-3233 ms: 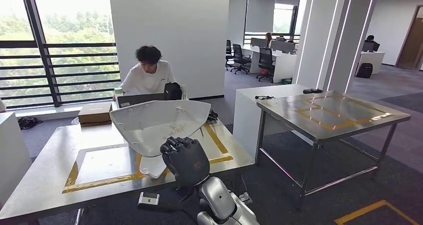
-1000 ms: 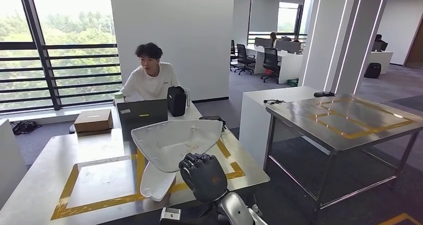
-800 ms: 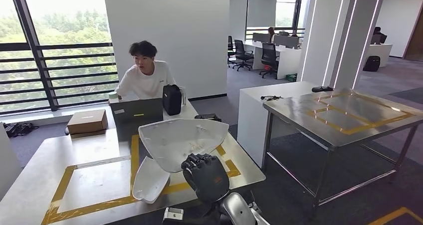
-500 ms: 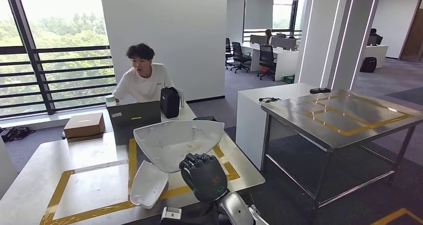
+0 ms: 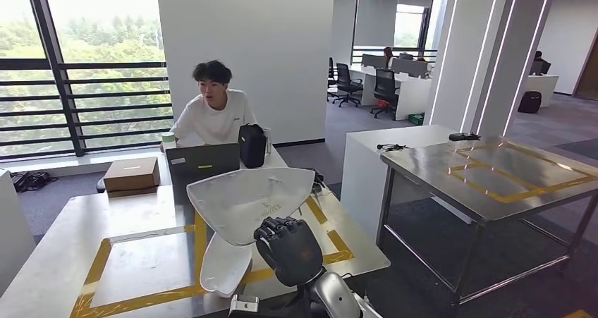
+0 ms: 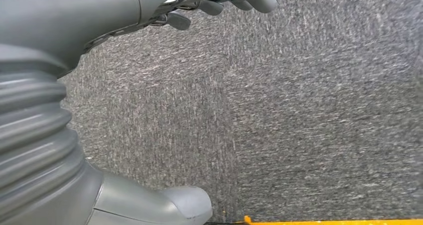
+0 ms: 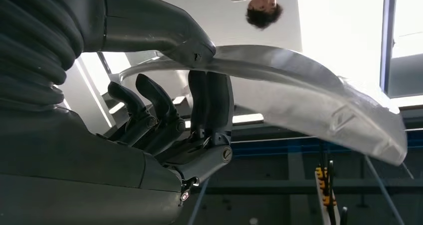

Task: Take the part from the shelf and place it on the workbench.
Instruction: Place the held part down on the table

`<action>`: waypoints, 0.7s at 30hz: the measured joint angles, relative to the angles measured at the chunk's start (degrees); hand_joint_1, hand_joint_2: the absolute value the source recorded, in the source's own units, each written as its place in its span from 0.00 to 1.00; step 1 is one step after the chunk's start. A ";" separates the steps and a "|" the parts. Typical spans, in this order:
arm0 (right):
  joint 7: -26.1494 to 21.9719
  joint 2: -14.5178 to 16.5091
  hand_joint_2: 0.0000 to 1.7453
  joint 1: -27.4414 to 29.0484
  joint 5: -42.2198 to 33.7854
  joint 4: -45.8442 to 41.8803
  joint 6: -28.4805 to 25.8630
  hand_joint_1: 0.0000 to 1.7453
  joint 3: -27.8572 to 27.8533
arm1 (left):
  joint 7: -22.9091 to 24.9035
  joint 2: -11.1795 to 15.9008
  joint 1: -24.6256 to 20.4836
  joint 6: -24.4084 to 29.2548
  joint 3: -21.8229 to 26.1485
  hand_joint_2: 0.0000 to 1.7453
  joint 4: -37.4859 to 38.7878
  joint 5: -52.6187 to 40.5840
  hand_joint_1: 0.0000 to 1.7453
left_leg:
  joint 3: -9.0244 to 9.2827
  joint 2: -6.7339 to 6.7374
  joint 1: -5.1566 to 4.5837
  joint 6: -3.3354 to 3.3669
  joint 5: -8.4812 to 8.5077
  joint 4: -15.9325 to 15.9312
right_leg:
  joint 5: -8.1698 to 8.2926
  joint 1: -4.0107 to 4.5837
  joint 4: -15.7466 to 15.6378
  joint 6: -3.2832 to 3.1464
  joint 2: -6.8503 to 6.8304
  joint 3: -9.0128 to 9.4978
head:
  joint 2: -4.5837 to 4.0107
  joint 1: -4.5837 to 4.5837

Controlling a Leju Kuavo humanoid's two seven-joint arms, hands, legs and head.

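Above the near workbench (image 5: 63, 240), your right hand (image 5: 288, 249) holds the part (image 5: 247, 199), a pale curved shell, raised off the surface. On the right wrist view you can see the thumb pressed on one face of the part (image 7: 299, 93) and the dark fingers (image 7: 209, 103) behind the other, so the grip is a pinch at the near edge.

Your left hand (image 6: 219, 0) hangs over grey carpet; fingers lie apart, nothing in them.

Also on the bench: a second white shell (image 5: 224, 265) lying across the yellow tape (image 5: 199, 240), a laptop (image 5: 201, 164), a cardboard box (image 5: 131, 174). A person (image 5: 215, 113) sits behind the bench. A second steel table (image 5: 508, 173) with its own tape outline stands well apart on the right.

Progress, as a judgement: pick-up is done, since the part is in hand and no shelf is in sight. Carry looks nearly over. Left to do: bring the part down inside a taped outline, let go, pull the hand back. Which bench is the target you cannot tell from these views.
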 joint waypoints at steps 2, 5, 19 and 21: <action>0.05 0.00 1.00 -0.20 0.01 0.09 -0.13 0.91 0.15 | -0.10 0.00 0.00 0.02 0.01 1.00 0.01 0.01 0.00 | 0.02 -0.03 -0.08 -0.61 -0.31 -0.04 | 0.83 0.37 -3.90 -0.63 -0.01 1.68 | 0.00 -0.08; -0.14 -0.03 1.00 -0.05 0.00 0.15 -0.47 0.91 0.32 | -0.29 0.03 0.13 0.02 0.07 1.00 0.01 0.10 0.00 | 0.10 0.05 -0.08 -1.60 -0.70 -0.03 | 0.58 0.22 -4.56 -1.34 0.07 2.27 | 0.00 -0.12; 0.56 0.01 1.00 0.80 -0.38 -0.10 0.43 0.91 1.37 | -0.44 0.16 1.69 -0.65 1.80 1.00 0.19 1.91 0.00 | -2.54 0.23 -0.15 -1.14 1.76 0.55 | -2.52 0.13 -3.87 -0.63 0.27 4.97 | 0.00 -0.40; 0.87 -0.07 1.00 0.80 -0.52 -0.35 0.45 0.91 1.49 | -0.50 0.14 1.87 -0.67 2.37 1.00 0.19 2.22 0.00 | -2.25 0.22 -0.02 -0.41 1.60 0.38 | -3.35 0.03 -2.83 0.00 0.18 4.67 | 0.00 -0.34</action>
